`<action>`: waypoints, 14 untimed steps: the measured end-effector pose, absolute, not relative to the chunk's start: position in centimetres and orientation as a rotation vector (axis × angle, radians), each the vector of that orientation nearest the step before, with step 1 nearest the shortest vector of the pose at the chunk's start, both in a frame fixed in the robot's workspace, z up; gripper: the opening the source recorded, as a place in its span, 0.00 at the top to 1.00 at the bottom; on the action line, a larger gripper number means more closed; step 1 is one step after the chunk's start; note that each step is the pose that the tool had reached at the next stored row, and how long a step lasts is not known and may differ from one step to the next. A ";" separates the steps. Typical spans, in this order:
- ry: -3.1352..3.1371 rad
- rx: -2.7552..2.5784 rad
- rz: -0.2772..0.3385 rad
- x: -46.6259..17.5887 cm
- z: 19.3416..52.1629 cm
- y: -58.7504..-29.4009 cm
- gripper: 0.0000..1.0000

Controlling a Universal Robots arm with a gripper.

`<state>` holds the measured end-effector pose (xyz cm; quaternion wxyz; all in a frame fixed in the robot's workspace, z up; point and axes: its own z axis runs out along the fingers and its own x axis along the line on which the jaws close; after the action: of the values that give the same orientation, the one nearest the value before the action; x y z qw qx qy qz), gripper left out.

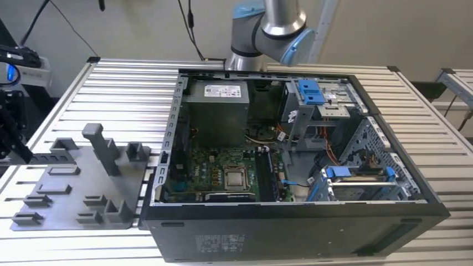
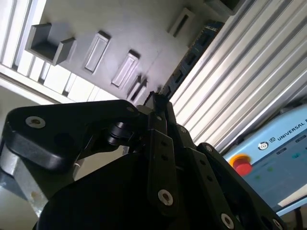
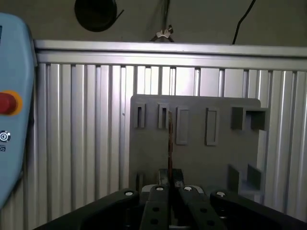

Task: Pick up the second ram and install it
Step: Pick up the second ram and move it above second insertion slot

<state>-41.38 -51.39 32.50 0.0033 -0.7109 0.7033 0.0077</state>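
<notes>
In the first wrist view my gripper is shut on the second ram, a thin dark stick seen edge-on and reaching out from the fingertips over the grey holder tray. In the second wrist view the same ram shows its dark side with a row of black chips, running from the gripper towards the ribbed table. Whether the ram's far end touches the tray I cannot tell. The open computer case lies on the table, with the motherboard exposed.
The grey holder tray with its post and blocks lies at the exterior view's left of the case. The arm's base stands behind the case. A blue pendant with a red button lies beside the tray. Drive cages with blue clips fill the case's right side.
</notes>
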 end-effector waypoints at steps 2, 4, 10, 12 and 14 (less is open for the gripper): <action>2.205 -2.228 0.024 -41.4 32.8 -51.3 0.86; 2.205 -2.228 0.024 -41.4 33.0 -51.2 0.86; 2.205 -2.229 0.024 -41.4 33.4 -50.4 0.86; 2.205 -2.229 0.024 -41.4 33.5 -50.1 0.86; 2.205 -2.228 0.024 -41.4 33.6 -49.9 0.86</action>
<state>-41.39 -49.88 33.64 0.0033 -0.7108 0.7033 0.0077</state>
